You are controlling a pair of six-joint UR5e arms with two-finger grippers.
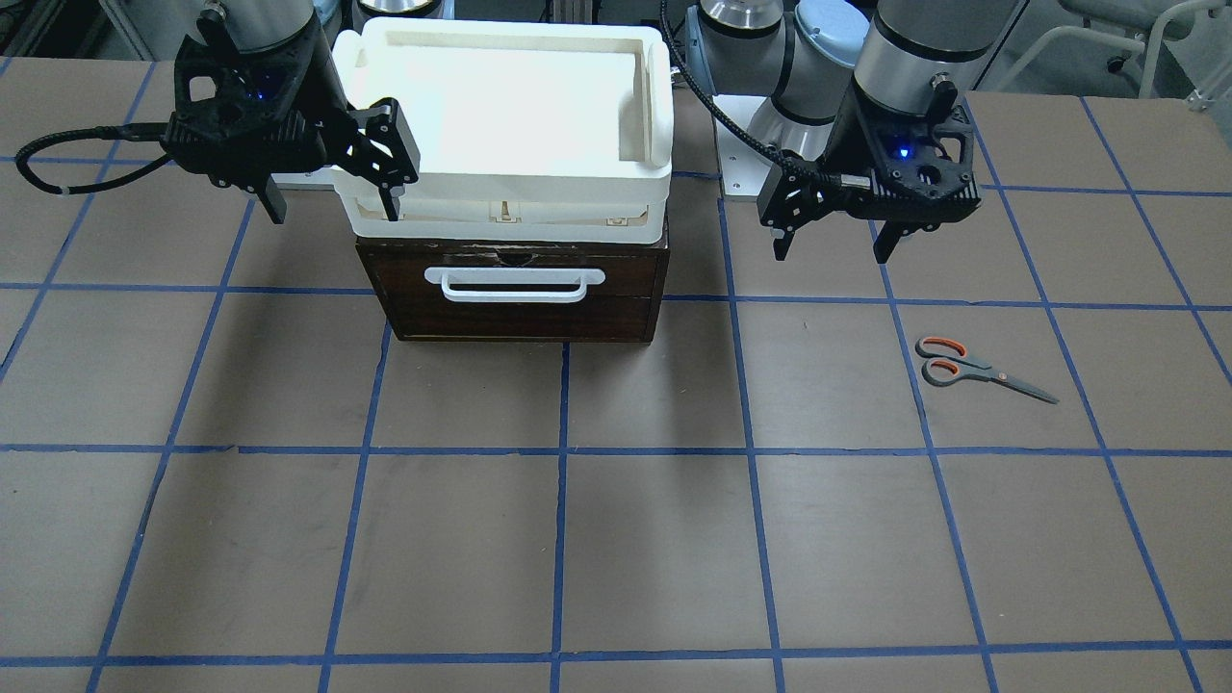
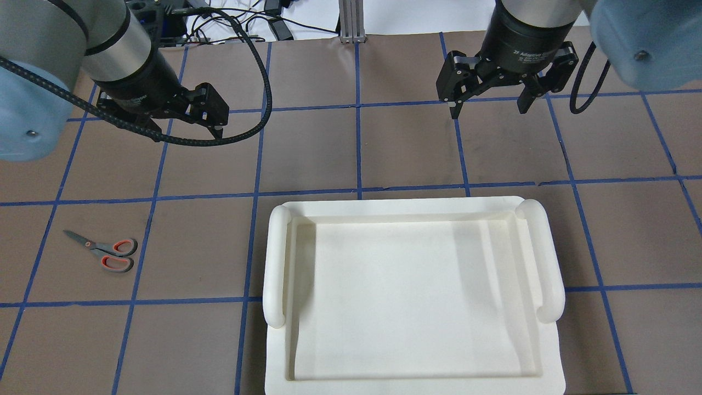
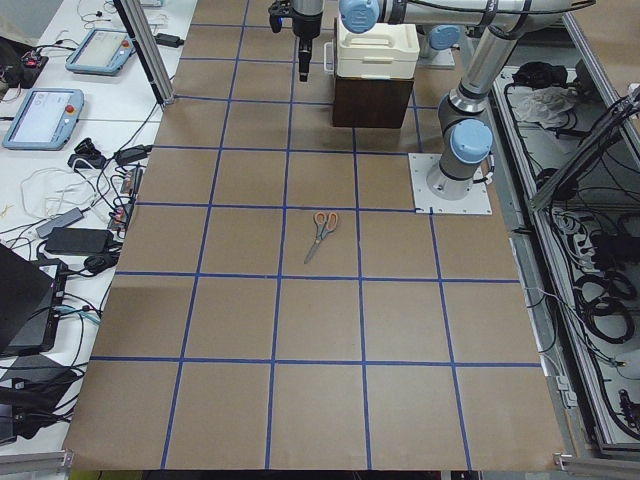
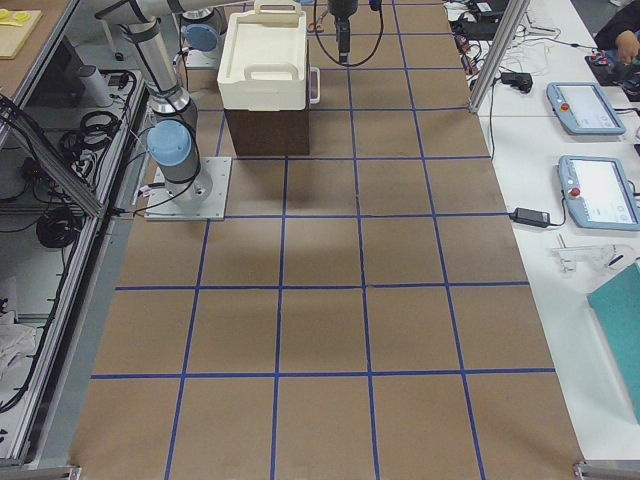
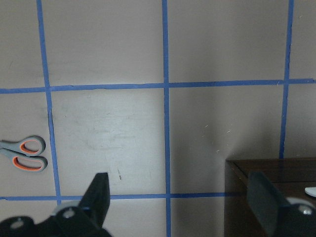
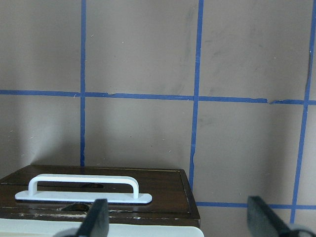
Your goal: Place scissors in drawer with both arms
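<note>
The scissors, with grey handles lined in orange, lie flat on the brown table; they also show in the overhead view and at the left edge of the left wrist view. The dark-brown drawer is closed, and its white bar handle faces the open table. My left gripper hangs open and empty above the table, between the drawer and the scissors. My right gripper is open and empty, beside the drawer's other side. The right wrist view shows the handle just above its left finger.
A white plastic tray sits on top of the drawer box and hides it in the overhead view. The table is brown with blue tape grid lines. A black cable loops off the left wrist.
</note>
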